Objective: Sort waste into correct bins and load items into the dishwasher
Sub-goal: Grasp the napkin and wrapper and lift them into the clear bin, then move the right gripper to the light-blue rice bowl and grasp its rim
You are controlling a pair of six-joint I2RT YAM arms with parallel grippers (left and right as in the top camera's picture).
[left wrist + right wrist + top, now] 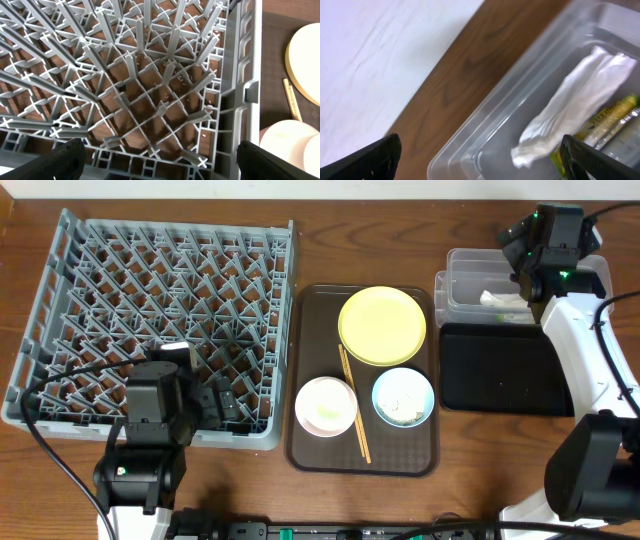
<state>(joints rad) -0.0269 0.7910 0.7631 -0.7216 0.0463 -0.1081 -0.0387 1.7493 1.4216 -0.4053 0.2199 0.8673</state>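
In the clear tub (495,135), far right on the worktop (470,480): crumpled white napkin (575,105), touching a thin green strip (615,112). Above it, right hand (480,157). Hovers with fingers wide apart, gripping nothing. Just beside the tub, nearer side: black tray (500,370). On the brown tray (312,310), centre: yellow plate (382,326), white bowl (325,406), light blue bowl (403,397) holding whitish scraps, chopsticks (359,425) between the bowls. Over the grey rack (160,320), left hand (160,160), likewise spread and empty.
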